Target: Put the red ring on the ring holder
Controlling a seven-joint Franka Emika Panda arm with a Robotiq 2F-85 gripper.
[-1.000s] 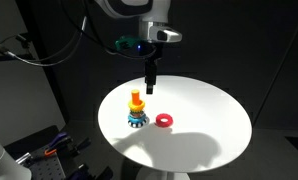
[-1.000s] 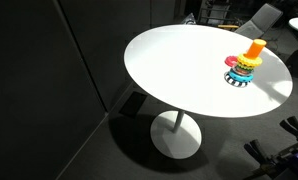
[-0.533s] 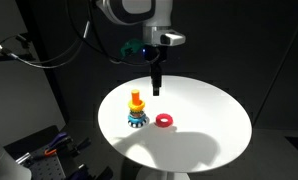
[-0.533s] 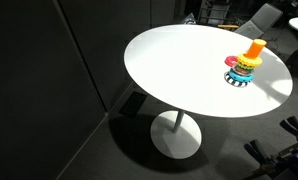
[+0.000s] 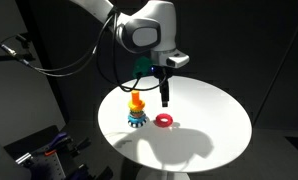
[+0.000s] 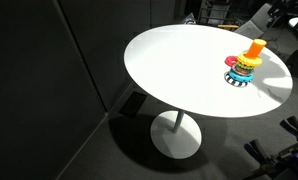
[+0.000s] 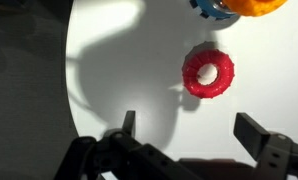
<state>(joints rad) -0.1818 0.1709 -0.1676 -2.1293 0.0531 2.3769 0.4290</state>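
Note:
The red ring (image 5: 166, 122) lies flat on the round white table (image 5: 204, 135), just right of the ring holder (image 5: 136, 109), a stacking toy with a yellow-orange top, coloured rings and a dark base. The holder also shows in an exterior view (image 6: 245, 64). My gripper (image 5: 165, 99) hangs above the table, over the red ring and a little in front of it. In the wrist view the ring (image 7: 208, 72) lies on the white top ahead of my open, empty gripper (image 7: 189, 125). The holder's edge (image 7: 229, 6) shows at the top of that view.
The table's edge (image 7: 69, 90) runs down the left of the wrist view, with dark floor beyond. Dark panels stand beside the table. Cables and equipment (image 5: 49, 150) sit low beside it. Its pedestal base (image 6: 176, 132) stands on dark floor.
The arm has swung toward the ring and dropped lower; the gripper now hangs closer to the table near the red ring. Ring and holder have not moved.

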